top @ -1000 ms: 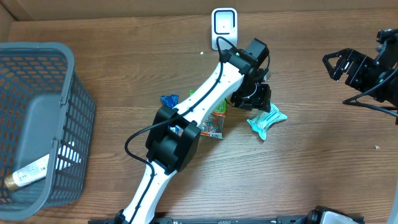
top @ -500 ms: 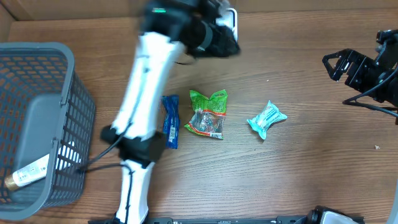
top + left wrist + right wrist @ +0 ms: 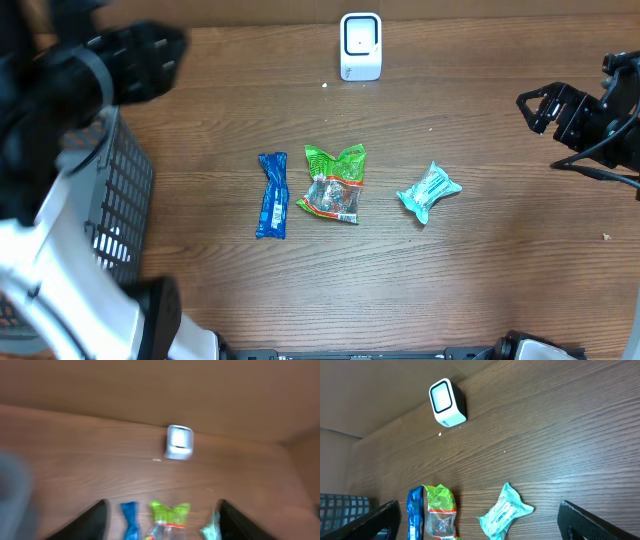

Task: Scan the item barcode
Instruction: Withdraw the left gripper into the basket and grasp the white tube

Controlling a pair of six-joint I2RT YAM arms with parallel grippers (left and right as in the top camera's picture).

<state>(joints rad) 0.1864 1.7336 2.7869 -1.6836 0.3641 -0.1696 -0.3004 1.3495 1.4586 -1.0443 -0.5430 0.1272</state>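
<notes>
Below the white scanner (image 3: 360, 45): blue packet (image 3: 271, 195), green packet (image 3: 333, 184), teal packet (image 3: 428, 191), print illegible.

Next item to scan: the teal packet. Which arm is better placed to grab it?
Probably right. The right gripper is open and nearest the teal packet; the left arm is far off, over the basket.

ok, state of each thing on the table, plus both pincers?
Scanner: upright, at the far edge.
Blue packet: lying flat, untouched.
Green packet: flat, beside blue packet.
Teal packet: flat, apart from the others.
Basket: upright at left, mostly occluded.
Left pincer: open, empty.
Right pincer: open, empty.
</notes>
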